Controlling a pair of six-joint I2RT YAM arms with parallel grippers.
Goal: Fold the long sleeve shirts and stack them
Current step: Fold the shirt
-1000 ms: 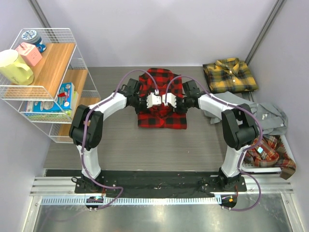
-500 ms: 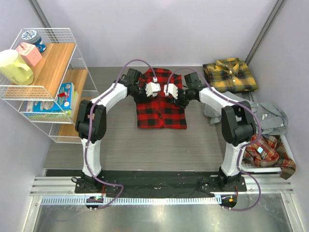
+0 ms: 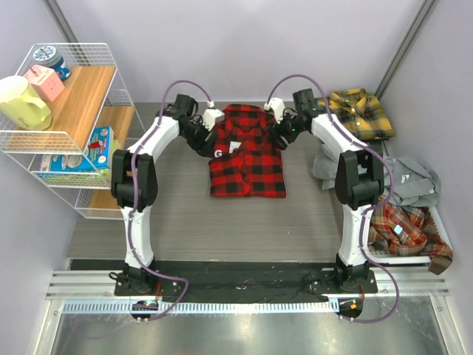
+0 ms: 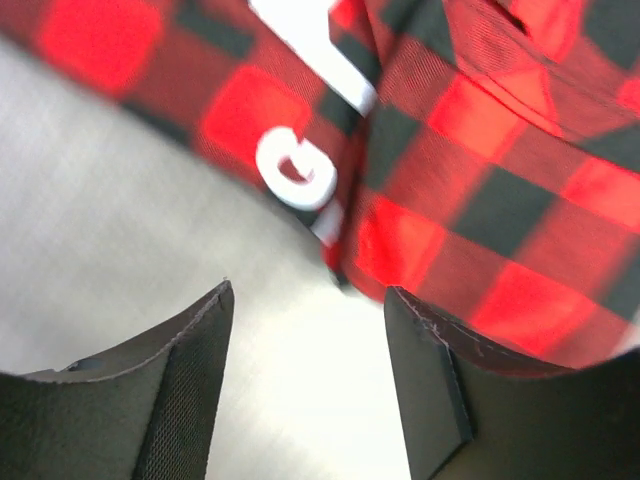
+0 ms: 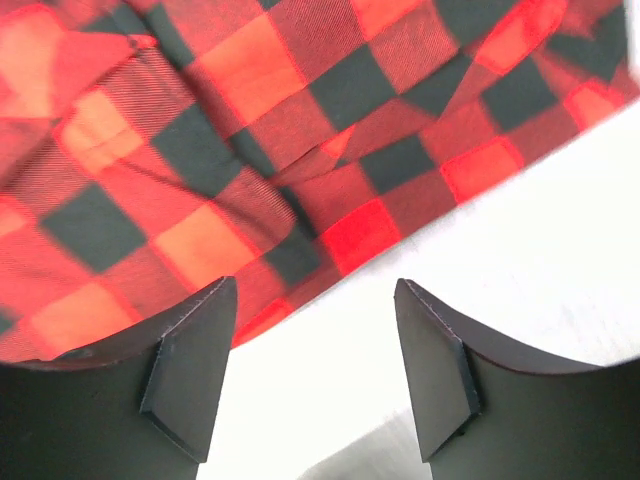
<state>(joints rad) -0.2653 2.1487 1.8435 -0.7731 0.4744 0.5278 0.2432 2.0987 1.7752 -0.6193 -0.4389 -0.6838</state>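
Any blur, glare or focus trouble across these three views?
Top external: sharp and evenly lit. Left wrist: the red check shirt and its white lettering look smeared, probably motion blur. Right wrist: the shirt's weave is crisp, but the table is washed out to near white.

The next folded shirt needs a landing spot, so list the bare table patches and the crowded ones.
Bare: the wide strip of table between the red-and-black shirt and the near edge; also the band between that shirt and the wire shelf. Crowded: the right side, where the yellow plaid shirt, grey shirt and orange-brown plaid shirt lie.
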